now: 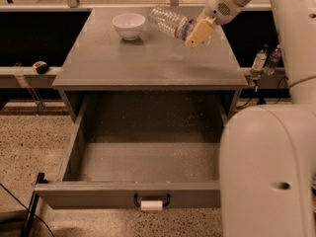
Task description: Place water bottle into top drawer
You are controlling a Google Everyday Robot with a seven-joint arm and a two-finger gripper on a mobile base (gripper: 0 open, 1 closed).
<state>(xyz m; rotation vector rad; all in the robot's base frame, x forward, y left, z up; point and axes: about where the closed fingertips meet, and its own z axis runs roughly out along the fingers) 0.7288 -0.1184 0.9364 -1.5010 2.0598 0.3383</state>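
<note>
While the gripper (200, 32) pinches the water bottle (168, 21) by one end, its body jutting out toward the white bowl (129, 24) beside it, the crinkled plastic could slip free short of the top drawer (123, 194) below.

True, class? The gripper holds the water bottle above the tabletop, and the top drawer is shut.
No: the camera view shows the top drawer open. The gripper does hold the water bottle above the tabletop.

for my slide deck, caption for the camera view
Gripper holds the water bottle above the tabletop beside a white bowl, top drawer open below.
</note>
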